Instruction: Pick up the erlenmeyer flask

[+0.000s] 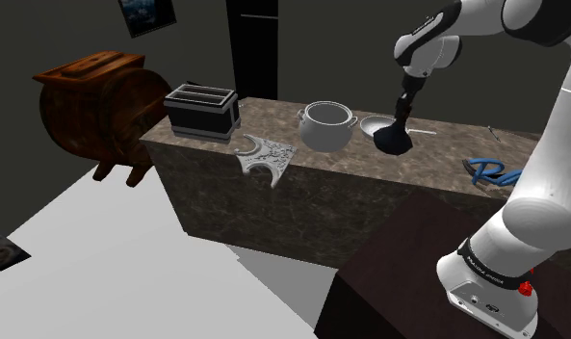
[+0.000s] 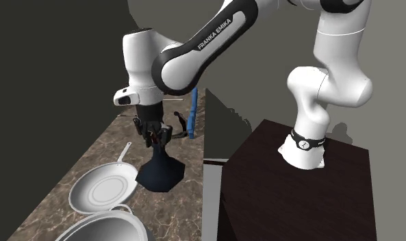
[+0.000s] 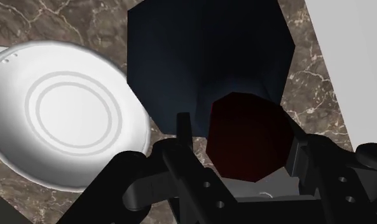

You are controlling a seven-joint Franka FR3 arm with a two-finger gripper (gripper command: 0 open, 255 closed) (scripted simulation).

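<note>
The gripper held one dark flask (image 1: 395, 141), and the bench carried one white frying pan (image 2: 102, 186), one white two-handled pot (image 1: 326, 127), one black toaster (image 1: 203, 111), one grey ornate flat piece (image 1: 266, 157) and one blue item (image 1: 490, 171) too small to name. Beside it stood one wooden barrel-shaped cabinet (image 1: 100, 101); one framed picture (image 1: 146, 13) hung above.

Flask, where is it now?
In the shoulder view the dark flask is held in the gripper above the counter, just right of the white pan.
</note>
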